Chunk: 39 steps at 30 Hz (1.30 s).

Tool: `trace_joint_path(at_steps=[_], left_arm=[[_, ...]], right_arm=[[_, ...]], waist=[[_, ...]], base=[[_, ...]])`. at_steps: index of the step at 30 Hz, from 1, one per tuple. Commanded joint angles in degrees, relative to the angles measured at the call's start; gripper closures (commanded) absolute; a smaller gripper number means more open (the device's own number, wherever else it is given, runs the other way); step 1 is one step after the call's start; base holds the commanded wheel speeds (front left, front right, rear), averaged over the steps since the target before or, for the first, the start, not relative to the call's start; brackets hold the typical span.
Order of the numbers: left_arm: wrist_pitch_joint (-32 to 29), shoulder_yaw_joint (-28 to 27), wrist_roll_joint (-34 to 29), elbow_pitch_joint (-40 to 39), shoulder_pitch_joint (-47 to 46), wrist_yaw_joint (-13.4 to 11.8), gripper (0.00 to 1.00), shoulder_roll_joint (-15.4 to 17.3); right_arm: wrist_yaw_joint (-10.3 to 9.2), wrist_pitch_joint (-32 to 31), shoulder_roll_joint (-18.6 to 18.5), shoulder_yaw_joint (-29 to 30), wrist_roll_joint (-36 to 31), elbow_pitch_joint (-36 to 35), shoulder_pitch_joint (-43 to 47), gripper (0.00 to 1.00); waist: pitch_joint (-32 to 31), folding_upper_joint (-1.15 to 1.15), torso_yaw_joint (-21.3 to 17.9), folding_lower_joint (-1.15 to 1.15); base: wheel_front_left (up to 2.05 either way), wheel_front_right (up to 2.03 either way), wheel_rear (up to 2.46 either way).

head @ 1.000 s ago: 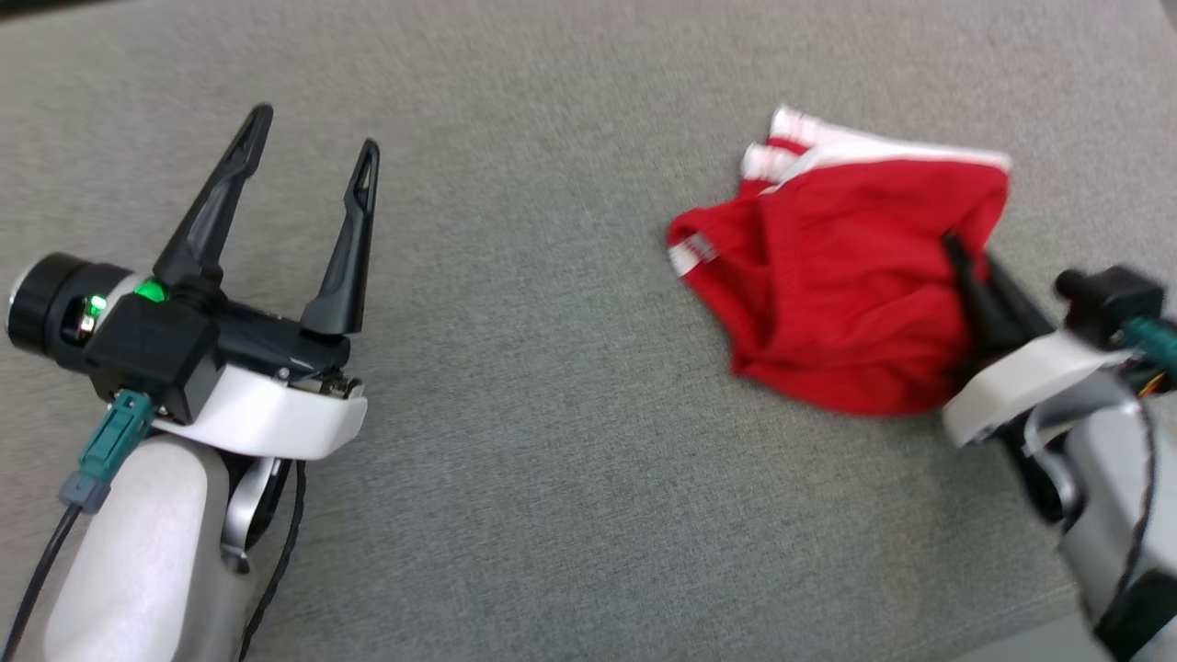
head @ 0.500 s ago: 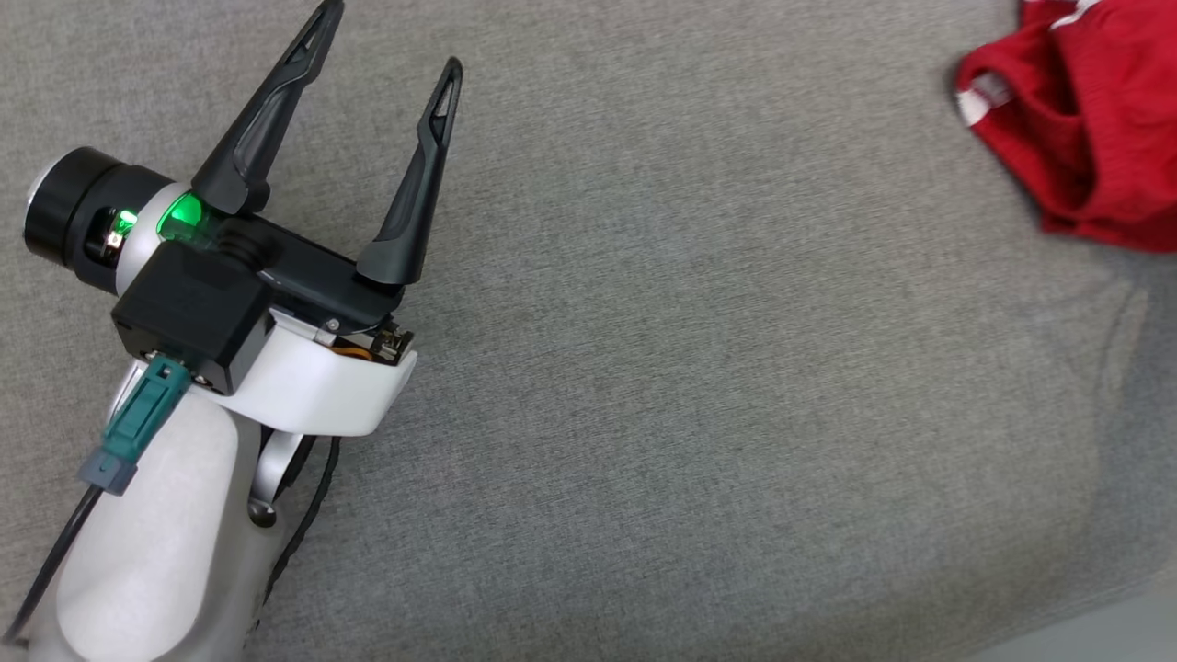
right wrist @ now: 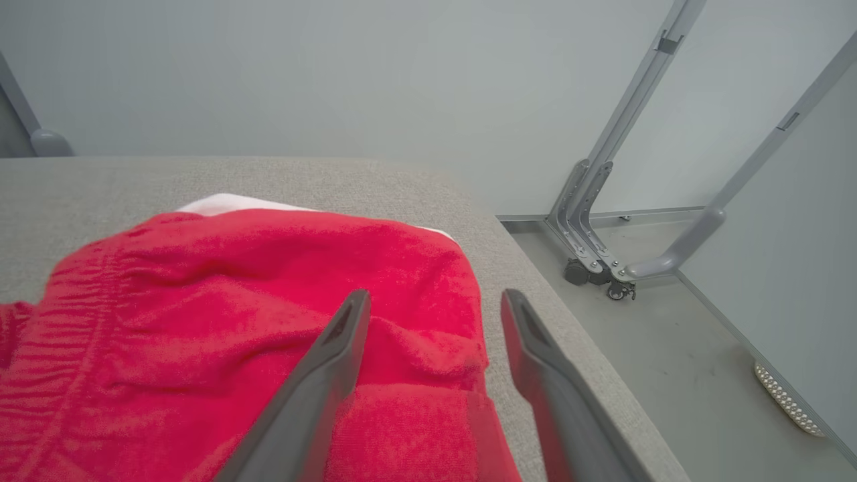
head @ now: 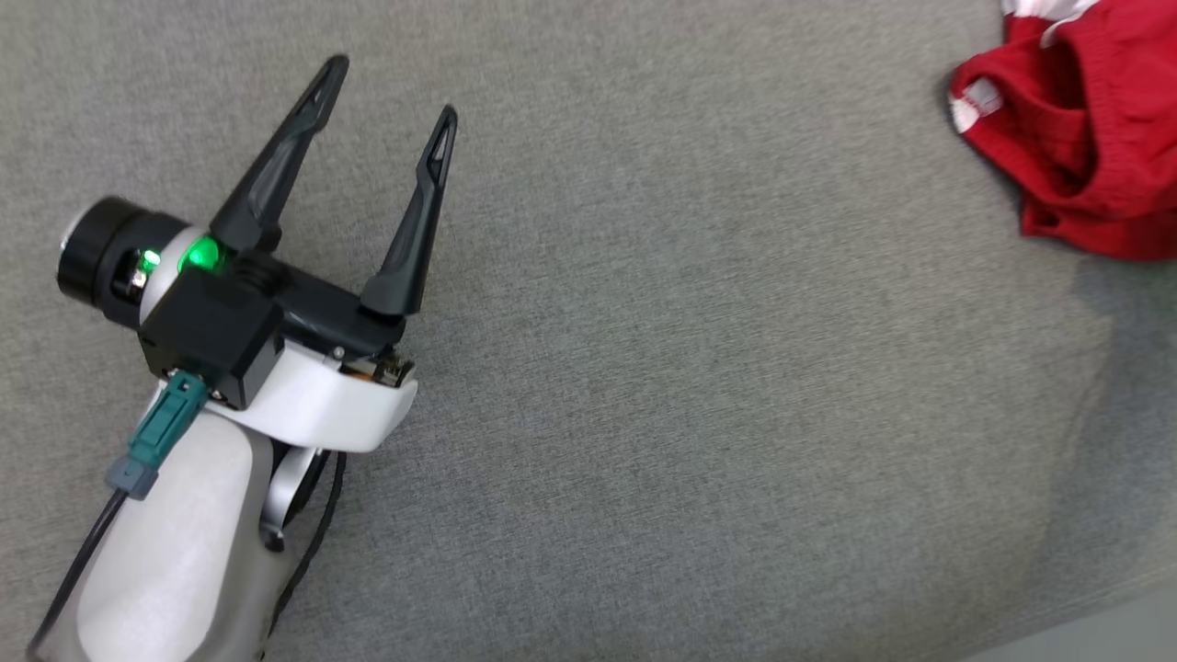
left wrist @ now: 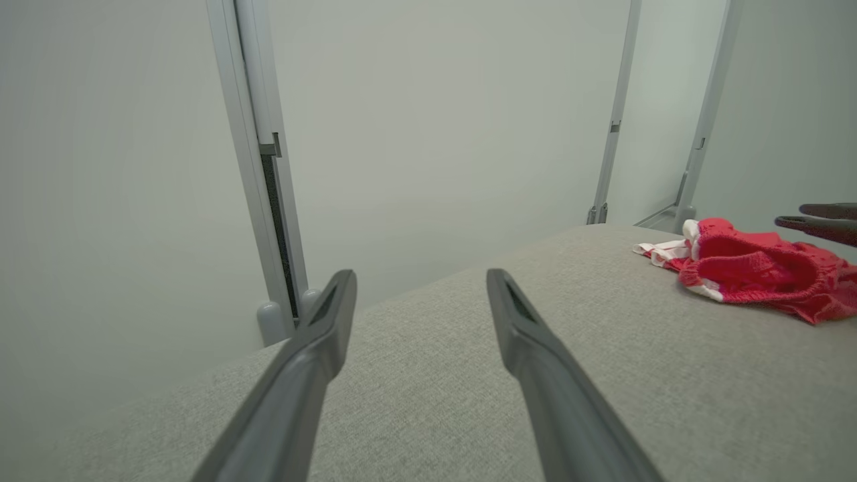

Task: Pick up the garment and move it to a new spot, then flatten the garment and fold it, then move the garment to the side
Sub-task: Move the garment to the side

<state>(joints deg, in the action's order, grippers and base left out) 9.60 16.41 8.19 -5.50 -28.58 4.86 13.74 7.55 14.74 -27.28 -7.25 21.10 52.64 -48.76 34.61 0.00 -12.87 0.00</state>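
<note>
The left gripper (left wrist: 420,284) hangs low over the grey cushion (left wrist: 428,402), fingers spread wide with nothing between them. Far right, a red garment (left wrist: 756,274) with white trim lies loosely folded, and the right gripper (left wrist: 797,215) pokes in just above it. Metal posts (left wrist: 251,154) stand against a pale wall (left wrist: 435,134) behind.

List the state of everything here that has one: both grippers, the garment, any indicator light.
Left gripper: open, empty, above the bare grey surface.
Right gripper: open, gripping nothing, fingers at the garment's near edge.
Red garment: loosely folded in a bundle on the grey surface.
Green light on the left wrist: lit.
</note>
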Motion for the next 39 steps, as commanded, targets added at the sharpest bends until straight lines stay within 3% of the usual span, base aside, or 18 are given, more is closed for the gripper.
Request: trace_joint_path(at_steps=[1,8,14,27,39], left_arm=[[0.44,-0.46,0.50,0.44,1.07,-0.49,0.00,0.14],[2.01,-2.76,3.18,2.94,7.39,-3.12,0.00,-0.32],[3.12,-5.02,5.25,4.21,12.16,-5.48,0.00,-1.12],[4.75,-8.73,8.20,7.48,19.22,-8.41,0.00,-2.15],[4.19,-8.33,8.37,8.87,27.22,-9.44,0.00,-1.47]], right_arm=[[-0.12,0.51,0.78,1.88,0.72,-2.80,1.84,0.00],[-0.12,0.39,9.58,8.89,-2.03,-22.68,17.23,0.00],[-0.12,0.33,15.73,7.26,-5.07,-33.67,26.54,0.00],[-0.09,-6.13,19.75,4.40,-7.59,-46.38,36.57,0.00],[-0.09,-11.86,20.59,5.04,-8.84,-51.42,45.06,0.00]], waist=[[-2.50,0.00,-0.51,0.00],[-9.33,0.00,0.08,0.00],[-13.48,0.00,2.36,0.00],[-20.59,0.00,11.60,0.00],[-28.57,0.00,12.45,0.00]], base=[[0.00,0.00,0.00],[0.00,0.00,0.00],[0.00,0.00,0.00],[0.00,0.00,0.00],[0.00,0.00,0.00]])
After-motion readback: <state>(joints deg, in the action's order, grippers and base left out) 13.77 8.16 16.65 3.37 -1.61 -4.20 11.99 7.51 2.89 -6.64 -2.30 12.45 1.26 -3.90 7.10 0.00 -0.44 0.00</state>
